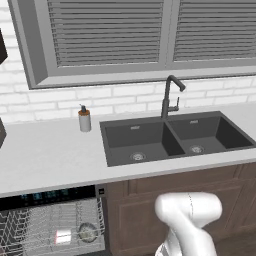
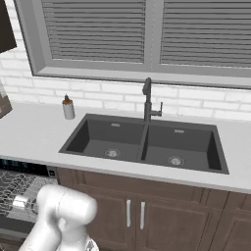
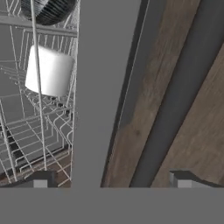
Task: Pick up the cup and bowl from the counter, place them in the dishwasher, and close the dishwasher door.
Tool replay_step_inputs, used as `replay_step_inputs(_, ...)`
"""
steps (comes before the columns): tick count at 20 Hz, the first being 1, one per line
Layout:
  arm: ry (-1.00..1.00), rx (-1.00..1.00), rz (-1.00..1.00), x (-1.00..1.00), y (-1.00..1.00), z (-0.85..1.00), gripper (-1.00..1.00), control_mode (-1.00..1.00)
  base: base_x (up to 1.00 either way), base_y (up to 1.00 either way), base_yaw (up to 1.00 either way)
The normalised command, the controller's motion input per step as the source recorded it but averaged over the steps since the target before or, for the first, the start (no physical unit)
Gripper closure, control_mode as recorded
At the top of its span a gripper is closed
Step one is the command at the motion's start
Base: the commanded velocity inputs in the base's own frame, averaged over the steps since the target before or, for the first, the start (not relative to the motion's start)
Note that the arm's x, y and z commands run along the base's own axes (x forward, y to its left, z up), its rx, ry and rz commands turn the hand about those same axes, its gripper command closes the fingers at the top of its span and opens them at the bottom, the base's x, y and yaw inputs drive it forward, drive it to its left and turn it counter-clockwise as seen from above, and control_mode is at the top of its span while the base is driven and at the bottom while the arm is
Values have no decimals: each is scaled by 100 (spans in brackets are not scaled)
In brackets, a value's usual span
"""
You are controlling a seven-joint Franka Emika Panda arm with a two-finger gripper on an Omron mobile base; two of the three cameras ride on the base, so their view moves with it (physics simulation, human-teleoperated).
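The dishwasher [image 1: 50,196] stands open under the counter [image 1: 50,155] at the lower left, with its wire rack pulled into sight. In the rack the white cup [image 1: 62,236] lies on its side, and the dark bowl [image 1: 87,232] sits just right of it. The hand view looks down at the cup [image 3: 49,71] and the bowl [image 3: 48,8] among the rack wires. A flat grey panel [image 3: 103,87], seemingly the dishwasher door's edge, runs past them toward my gripper [image 3: 111,180]. The gripper is open and low beside the rack, and its fingertips [image 3: 41,179] hold nothing.
A dark double sink [image 1: 170,137] with a tall faucet [image 1: 169,97] is set into the counter. A soap dispenser [image 1: 84,119] stands left of it. Brown wooden cabinets [image 2: 135,213] fill the space under the sink, right of the dishwasher [image 2: 24,169]. Wood-grain surface [image 3: 144,131] lies right of the grey panel.
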Motion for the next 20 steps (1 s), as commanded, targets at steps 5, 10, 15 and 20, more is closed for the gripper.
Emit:
replay_step_inputs(5,-3,-6,-26,-9,52,-87,-100,-100,0,0,0)
replay_step_inputs(10,-18,-1,-21,-13,52,-60,-100,-100,0,0,0)
replay_step_inputs(15,-16,0,0,-66,33,-3,-100,-100,0,0,0)
replay_step_inputs(20,-22,0,1,-77,33,-7,-100,-100,0,0,0)
